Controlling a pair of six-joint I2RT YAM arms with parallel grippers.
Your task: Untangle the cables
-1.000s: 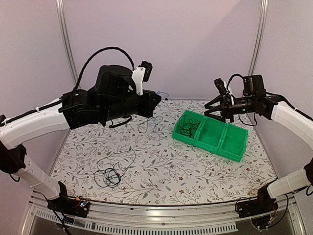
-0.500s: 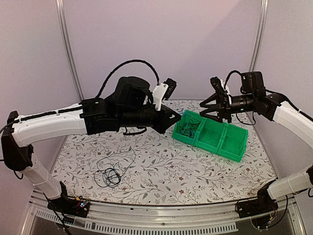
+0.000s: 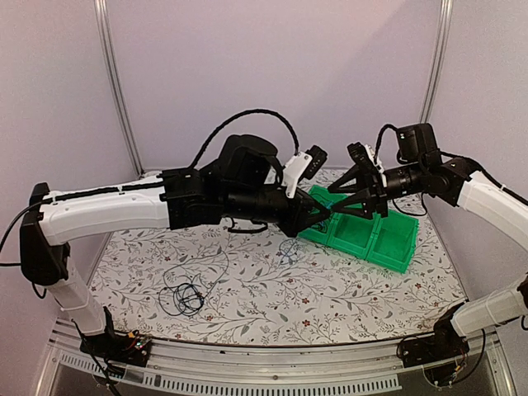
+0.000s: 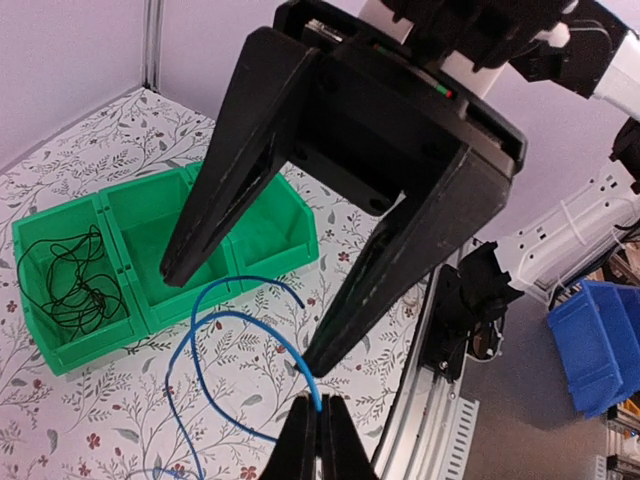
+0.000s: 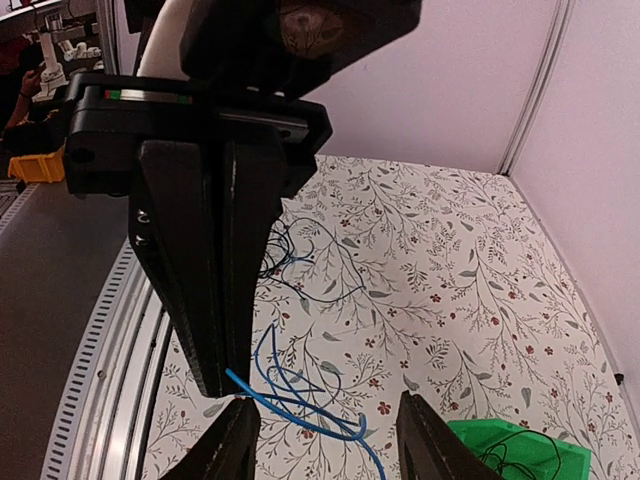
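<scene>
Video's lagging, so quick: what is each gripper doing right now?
Left gripper: closed, pinching the blue cable partway along.
Right gripper: open, holding nothing.

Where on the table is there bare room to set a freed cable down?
Bare tabletop runs along the near edge, between the black cable coil and the green bin. Two bin compartments are empty. Crowded: the bin's cable-filled end, where the left claw, shut on the blue cable, meets the open right claw.
</scene>
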